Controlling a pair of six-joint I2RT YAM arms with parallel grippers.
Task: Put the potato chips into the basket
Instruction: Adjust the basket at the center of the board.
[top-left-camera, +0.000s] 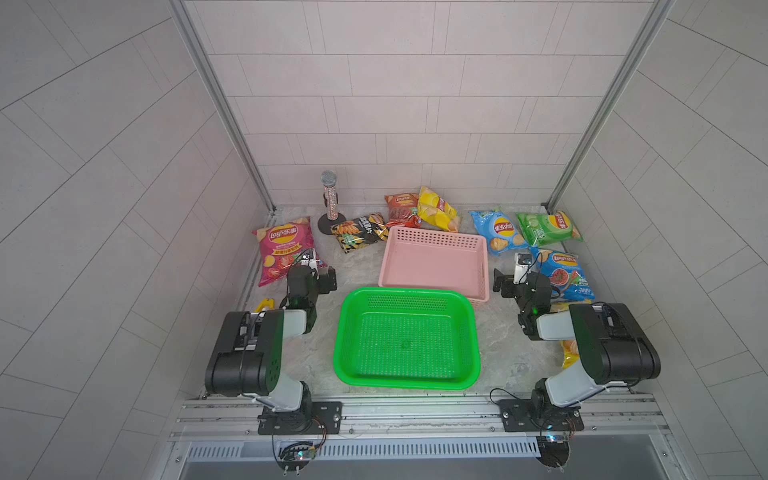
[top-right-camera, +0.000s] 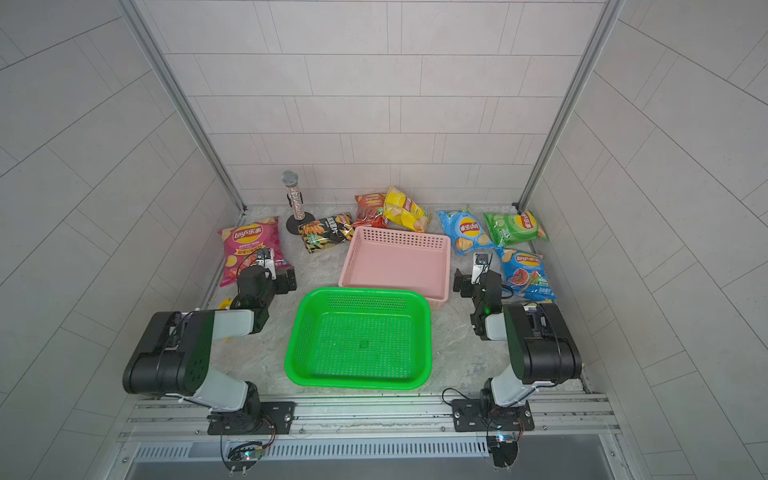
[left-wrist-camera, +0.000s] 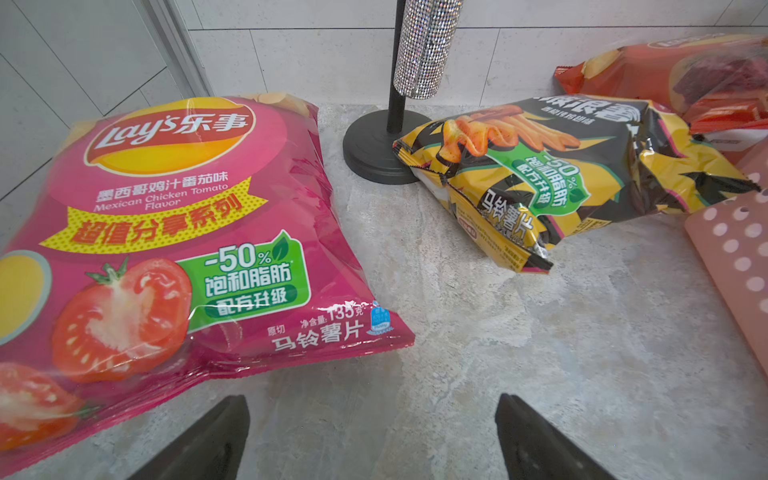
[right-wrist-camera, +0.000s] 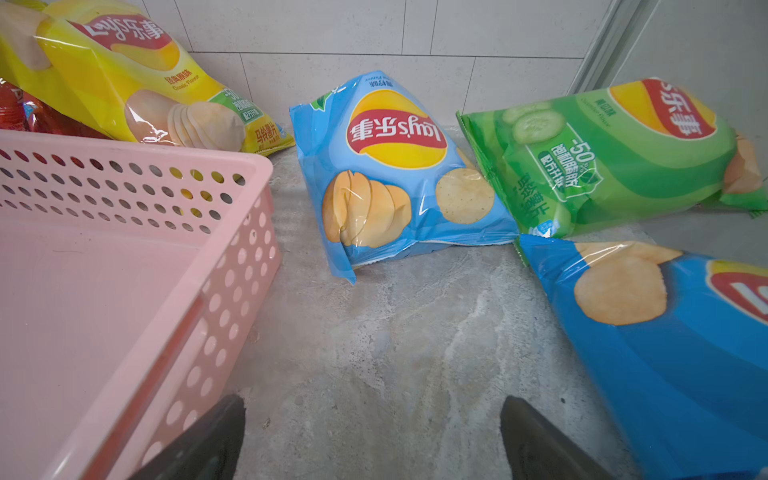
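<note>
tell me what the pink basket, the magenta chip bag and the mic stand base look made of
Pink basket: likely moulded plastic, smooth and matte, with rows of round holes.
Magenta bag: thin glossy printed film, judging by glare and creases.
Stand base: dark matte disc, metal or plastic, cannot tell.

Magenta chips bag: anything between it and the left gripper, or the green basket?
Nothing visible. The open left gripper faces bare tabletop beside the magenta bag; between bag and green basket there is only the left arm itself.
</note>
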